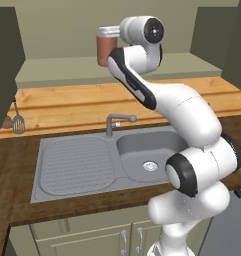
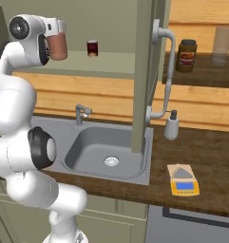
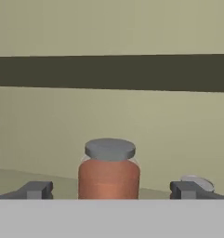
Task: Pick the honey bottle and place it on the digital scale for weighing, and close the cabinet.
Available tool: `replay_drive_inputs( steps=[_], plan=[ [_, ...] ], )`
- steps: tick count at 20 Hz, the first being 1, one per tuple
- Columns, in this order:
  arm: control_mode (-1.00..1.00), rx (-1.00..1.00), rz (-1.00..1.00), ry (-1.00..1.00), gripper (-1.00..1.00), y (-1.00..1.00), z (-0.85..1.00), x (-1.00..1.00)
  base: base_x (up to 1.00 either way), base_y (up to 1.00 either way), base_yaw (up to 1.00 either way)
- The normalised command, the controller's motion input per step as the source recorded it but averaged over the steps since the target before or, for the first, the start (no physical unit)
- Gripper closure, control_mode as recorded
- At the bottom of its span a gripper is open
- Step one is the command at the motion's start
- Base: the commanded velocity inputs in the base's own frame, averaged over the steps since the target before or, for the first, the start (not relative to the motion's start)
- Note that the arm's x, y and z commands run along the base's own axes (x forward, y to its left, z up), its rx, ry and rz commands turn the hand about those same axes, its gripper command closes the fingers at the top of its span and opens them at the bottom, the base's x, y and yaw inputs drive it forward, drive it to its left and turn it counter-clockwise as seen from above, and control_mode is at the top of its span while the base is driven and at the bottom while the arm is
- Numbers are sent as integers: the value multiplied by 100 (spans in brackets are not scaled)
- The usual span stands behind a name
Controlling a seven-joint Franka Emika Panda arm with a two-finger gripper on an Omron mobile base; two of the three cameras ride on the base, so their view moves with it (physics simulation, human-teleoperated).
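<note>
1. Gripper (image 3: 110, 189) spread wide, holding nothing; honey bottle (image 3: 109, 172) stands upright on the cabinet (image 2: 143, 71) shelf between the fingertips (image 3: 36, 189), centred, neither pad touching.
2. Step judged: closing on the bottle; advance a little, keep level, clamp the body below the grey lid, lift before drawing back past the open door.
3. Beyond the right fingertip, a small can (image 3: 196, 182), cut off.
4. Digital scale (image 2: 183, 179) far off on the counter; bottle base hidden.

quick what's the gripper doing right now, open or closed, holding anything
Gripper: open, holding nothing; its fingertips stand apart on either side of the honey bottle.
</note>
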Motion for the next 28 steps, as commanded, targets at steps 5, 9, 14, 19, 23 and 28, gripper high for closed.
replay_drive_inputs(
  steps=[5,9,14,19,23,28],
  plan=[
    [-100,0,-3,7,-100,10,2,34,0,0,0],
    [-100,0,-1,5,-100,6,-8,46,0,0,0],
    [-100,0,0,2,-100,17,-8,55,0,0,0],
    [-100,0,0,1,-100,10,-7,40,0,0,0],
    [-100,0,0,10,-100,3,-30,25,0,0,0],
    [-100,0,0,11,-100,9,-38,20,0,0,0]
  ],
)
